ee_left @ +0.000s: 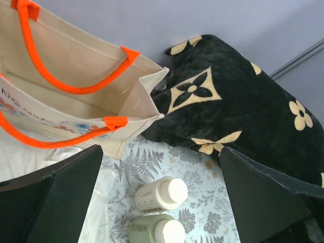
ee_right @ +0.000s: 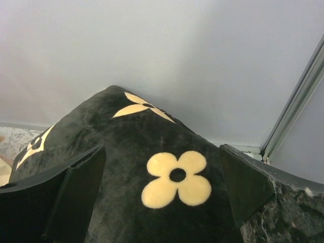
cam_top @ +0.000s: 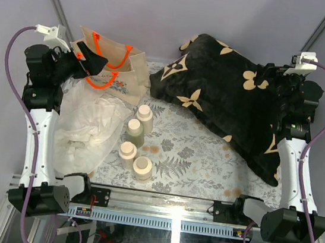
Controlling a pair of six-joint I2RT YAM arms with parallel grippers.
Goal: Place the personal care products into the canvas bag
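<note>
The canvas bag (cam_top: pixel 118 68) stands open at the back left, orange handles up; the left wrist view shows its open mouth (ee_left: pixel 76 66). Four bottles stand in a cluster in front of it: a cream one (cam_top: pixel 145 119), an olive-green one (cam_top: pixel 135 133) and two more (cam_top: pixel 127 151) (cam_top: pixel 142 168). The left wrist view shows the cream one (ee_left: pixel 161 194) and the green one (ee_left: pixel 157 230). My left gripper (cam_top: pixel 93 59) (ee_left: pixel 161 151) is open and empty, hovering at the bag's left edge behind and left of the bottles. My right gripper (cam_top: pixel 272 73) (ee_right: pixel 162 149) is open and empty over the black cloth.
A black cloth with tan flower marks (cam_top: pixel 226 94) (ee_right: pixel 177 177) fills the back right and lies against the bag's right side (ee_left: pixel 228 101). A thin white plastic bag (cam_top: pixel 87 126) lies left of the bottles. The table has a fern-print cover (cam_top: pixel 188 155).
</note>
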